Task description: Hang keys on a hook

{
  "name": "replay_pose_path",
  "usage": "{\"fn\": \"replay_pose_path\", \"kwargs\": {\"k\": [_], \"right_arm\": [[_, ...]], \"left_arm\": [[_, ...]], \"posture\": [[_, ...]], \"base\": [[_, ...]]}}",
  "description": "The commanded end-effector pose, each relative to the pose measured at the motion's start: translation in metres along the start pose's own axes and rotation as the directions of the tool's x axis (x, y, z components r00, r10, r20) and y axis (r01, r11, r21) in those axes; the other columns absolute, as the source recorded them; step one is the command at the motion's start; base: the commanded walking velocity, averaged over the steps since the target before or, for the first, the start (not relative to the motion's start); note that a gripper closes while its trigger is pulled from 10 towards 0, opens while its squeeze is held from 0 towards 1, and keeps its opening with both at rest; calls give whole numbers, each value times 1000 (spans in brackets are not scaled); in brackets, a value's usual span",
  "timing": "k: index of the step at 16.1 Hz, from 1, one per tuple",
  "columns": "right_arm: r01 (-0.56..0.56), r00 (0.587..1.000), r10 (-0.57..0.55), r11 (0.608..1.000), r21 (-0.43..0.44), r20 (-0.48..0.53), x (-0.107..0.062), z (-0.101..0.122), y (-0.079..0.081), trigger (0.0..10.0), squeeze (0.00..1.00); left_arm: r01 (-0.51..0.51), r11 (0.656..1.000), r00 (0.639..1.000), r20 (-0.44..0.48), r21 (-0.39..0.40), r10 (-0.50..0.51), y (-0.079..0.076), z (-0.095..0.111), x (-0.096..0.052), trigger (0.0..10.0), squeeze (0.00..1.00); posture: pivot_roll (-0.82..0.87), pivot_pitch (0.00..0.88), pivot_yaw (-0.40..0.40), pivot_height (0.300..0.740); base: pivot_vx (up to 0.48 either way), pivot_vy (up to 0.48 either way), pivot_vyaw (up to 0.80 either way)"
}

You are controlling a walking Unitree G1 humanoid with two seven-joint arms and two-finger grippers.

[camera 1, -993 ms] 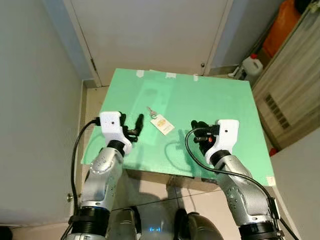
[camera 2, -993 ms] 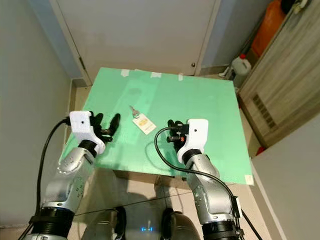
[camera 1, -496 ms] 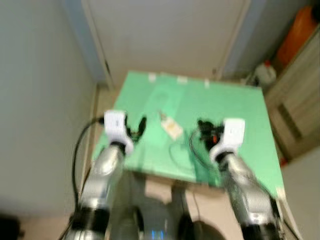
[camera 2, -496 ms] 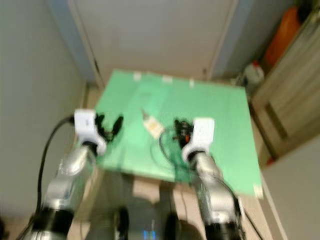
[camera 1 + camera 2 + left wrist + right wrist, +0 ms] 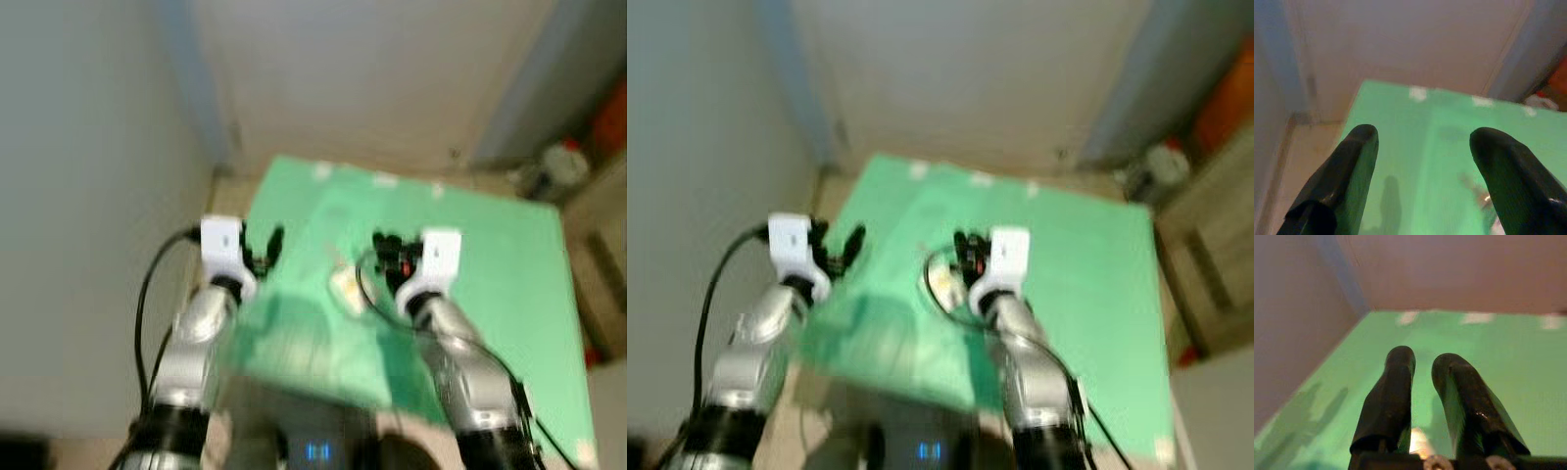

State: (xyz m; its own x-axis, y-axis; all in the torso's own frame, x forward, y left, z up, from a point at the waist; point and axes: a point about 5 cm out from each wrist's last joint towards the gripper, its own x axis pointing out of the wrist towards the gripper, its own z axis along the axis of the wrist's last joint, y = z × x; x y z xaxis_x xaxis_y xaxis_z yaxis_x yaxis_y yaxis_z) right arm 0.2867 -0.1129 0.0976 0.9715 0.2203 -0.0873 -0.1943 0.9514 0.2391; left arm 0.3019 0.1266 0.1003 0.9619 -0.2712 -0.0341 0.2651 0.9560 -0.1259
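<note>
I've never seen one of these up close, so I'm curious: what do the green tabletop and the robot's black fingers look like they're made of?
The green tabletop looks like a smooth, slightly glossy sheet, perhaps plastic or painted board: it shows soft shadows and a faint sheen. The black fingers of the left gripper look like moulded plastic or rubber, rounded with dull highlights. Blur leaves both open.

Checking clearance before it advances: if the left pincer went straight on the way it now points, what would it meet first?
Probably the green tabletop between the open left pincer's fingers; beyond it the pale door. Depth is unclear.
</note>
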Motion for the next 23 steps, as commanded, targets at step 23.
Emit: {"fn": "replay_pose_path", "kwargs": {"k": [23], "right_arm": [[54, 987, -74, 989, -139, -141, -45, -8, -21, 10000, 0]], "left_arm": [[-33, 745, 956, -239, -667, -171, -30, -47, 28, 10000, 0]], "posture": [[-53, 391, -44, 740]], "base": [[0, 0, 0]]}}
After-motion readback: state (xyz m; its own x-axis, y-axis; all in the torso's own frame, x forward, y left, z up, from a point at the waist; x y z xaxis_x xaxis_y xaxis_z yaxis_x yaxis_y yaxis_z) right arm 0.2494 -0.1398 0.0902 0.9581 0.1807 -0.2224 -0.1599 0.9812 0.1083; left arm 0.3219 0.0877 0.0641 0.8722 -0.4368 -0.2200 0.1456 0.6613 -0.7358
